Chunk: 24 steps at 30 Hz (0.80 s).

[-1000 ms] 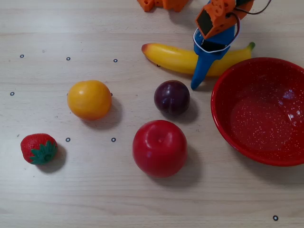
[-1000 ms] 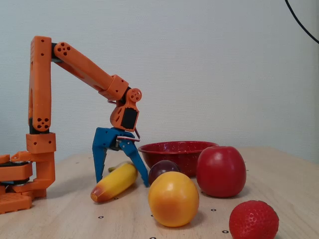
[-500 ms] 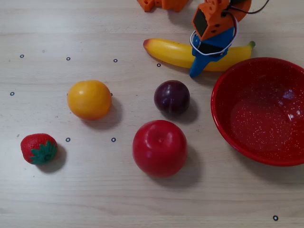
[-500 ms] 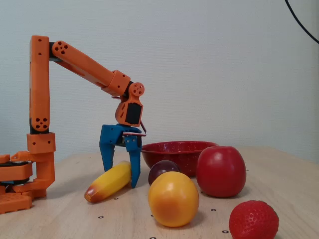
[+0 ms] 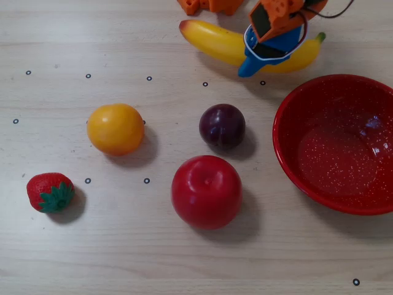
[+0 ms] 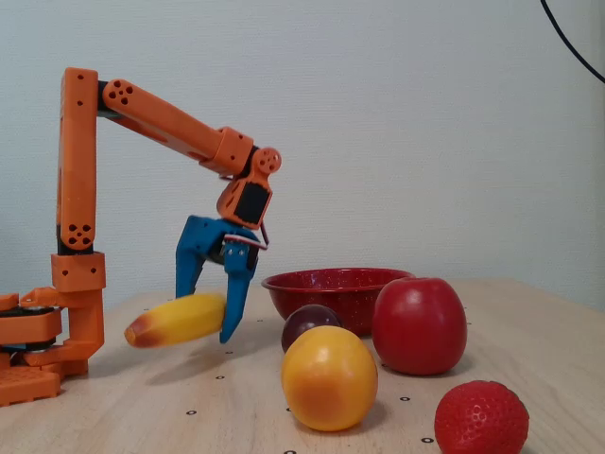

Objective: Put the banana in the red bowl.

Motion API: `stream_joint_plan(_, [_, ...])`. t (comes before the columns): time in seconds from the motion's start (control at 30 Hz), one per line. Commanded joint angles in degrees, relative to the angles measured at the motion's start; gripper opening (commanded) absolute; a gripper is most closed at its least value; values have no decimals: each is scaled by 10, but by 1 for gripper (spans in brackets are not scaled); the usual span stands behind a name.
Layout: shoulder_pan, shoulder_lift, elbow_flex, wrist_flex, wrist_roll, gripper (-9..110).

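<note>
So the banana is sitting between my blue fingers, its long axis crossways to my claw, which straddles it near the stem end, looks pinched on and lifted. Red bowl is just beside it.

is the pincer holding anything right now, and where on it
Yes, the pincer is closed around the banana, gripping nearer its green stem end than the middle, and the fixed view shows the banana lifted off the table.

Glossy smooth plastic banana, glossy white-flecked red bowl, matt pale wood-grain table
</note>
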Motion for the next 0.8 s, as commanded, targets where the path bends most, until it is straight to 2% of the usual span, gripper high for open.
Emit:
stream_joint_plan(0.0, [10,58,-52,44,-16,0])
stream_joint_plan(0.3, [32,84,-181,162,-25,0])
stream_joint_plan(0.77, [90,68,-452,142,72,0])
